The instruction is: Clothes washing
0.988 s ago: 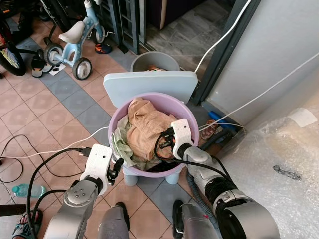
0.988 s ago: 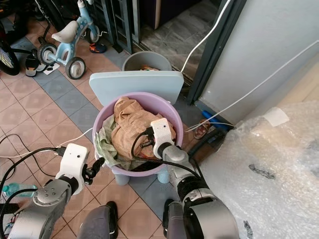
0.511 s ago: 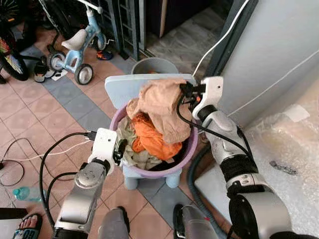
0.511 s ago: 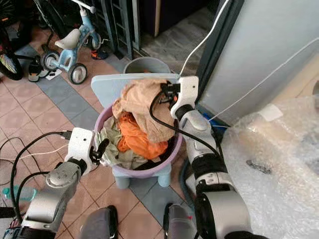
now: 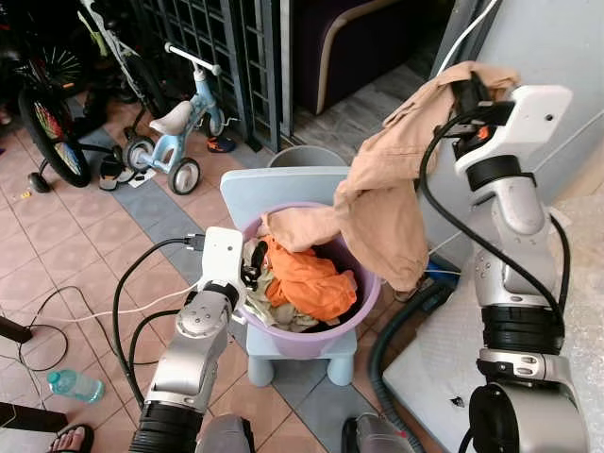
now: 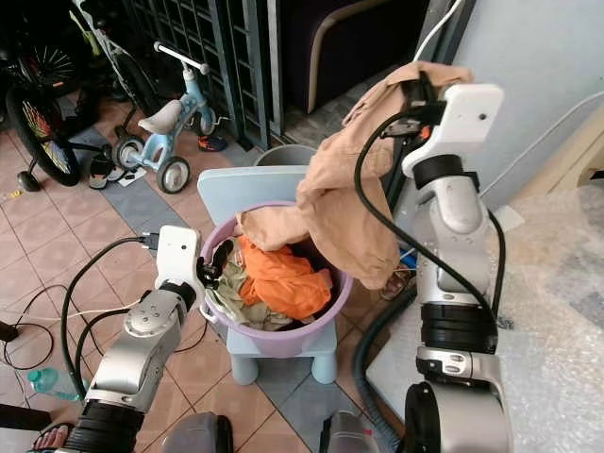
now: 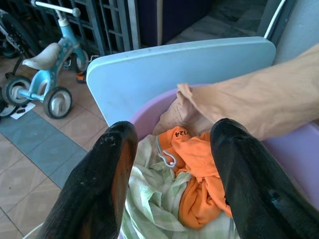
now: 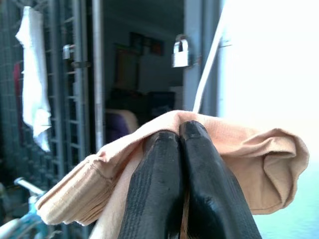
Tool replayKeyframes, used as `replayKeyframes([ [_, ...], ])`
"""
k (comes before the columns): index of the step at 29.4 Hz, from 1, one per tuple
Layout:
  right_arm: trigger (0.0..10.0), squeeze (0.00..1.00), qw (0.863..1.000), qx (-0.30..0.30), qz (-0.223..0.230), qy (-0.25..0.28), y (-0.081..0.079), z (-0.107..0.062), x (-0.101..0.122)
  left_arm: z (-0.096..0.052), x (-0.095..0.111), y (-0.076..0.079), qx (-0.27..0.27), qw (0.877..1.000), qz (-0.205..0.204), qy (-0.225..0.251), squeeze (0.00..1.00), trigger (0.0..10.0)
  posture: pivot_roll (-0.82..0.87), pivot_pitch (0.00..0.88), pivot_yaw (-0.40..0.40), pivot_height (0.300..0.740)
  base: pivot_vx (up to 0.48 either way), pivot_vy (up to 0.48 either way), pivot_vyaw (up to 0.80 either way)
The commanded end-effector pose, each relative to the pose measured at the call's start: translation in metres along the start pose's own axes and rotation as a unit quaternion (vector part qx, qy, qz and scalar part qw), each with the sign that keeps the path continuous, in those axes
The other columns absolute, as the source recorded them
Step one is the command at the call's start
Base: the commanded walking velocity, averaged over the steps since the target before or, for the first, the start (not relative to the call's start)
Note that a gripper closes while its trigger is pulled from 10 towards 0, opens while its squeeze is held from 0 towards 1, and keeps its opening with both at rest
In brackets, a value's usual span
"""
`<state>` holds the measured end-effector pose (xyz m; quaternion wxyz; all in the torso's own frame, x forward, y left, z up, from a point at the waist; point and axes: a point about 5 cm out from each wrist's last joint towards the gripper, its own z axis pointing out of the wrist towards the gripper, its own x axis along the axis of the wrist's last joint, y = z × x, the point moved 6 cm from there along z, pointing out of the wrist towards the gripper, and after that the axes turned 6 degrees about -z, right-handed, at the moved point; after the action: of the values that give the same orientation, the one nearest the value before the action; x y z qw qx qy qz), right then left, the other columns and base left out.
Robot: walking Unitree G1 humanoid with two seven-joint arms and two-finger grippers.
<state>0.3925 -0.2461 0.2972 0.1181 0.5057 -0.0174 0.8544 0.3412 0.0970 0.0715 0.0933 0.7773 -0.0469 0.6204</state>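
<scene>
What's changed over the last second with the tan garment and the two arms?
The right gripper, shut on the tan garment, has raised it from the purple basin to high above; one end still trails inside. That uncovered the orange garment. The left gripper remains open at the basin's rim. The camera tilted up.

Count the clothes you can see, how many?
3: a tan garment hanging from the right claw, an orange one and a pale green one in the tub. More may be buried.
</scene>
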Motion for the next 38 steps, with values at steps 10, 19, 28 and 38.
replayKeyframes([
  [10, 0.0, 0.00, 0.962, -0.237, -0.134, 0.009, 0.146, 0.015, 0.036, 0.000, -0.013, -0.003, 0.008, 1.000, -0.003, -0.012, 0.00, 10.0, -0.09, 0.000, 0.024, 0.740, 0.000, 0.000, -0.08],
  [19, 0.0, 0.00, 0.976, -0.181, -0.124, 0.000, 0.118, 0.025, 0.020, -0.005, -0.021, -0.016, 0.033, 0.999, -0.011, -0.023, 0.00, 10.0, -0.07, 0.016, 0.013, 0.740, 0.000, 0.000, -0.16],
  [28, 0.0, 0.00, 0.994, -0.106, -0.023, -0.018, 0.093, 0.044, 0.011, -0.002, -0.026, -0.013, 0.029, 0.999, -0.009, -0.033, 0.00, 10.0, -0.08, 0.016, -0.002, 0.740, 0.000, 0.000, 0.00],
  [38, 0.0, 0.00, 0.972, 0.190, 0.132, 0.049, -0.045, 0.039, 0.058, 0.006, -0.005, -0.020, 0.048, 0.999, -0.013, 0.008, 0.00, 10.0, -0.09, 0.011, 0.003, 0.740, 0.000, 0.000, 0.00],
])
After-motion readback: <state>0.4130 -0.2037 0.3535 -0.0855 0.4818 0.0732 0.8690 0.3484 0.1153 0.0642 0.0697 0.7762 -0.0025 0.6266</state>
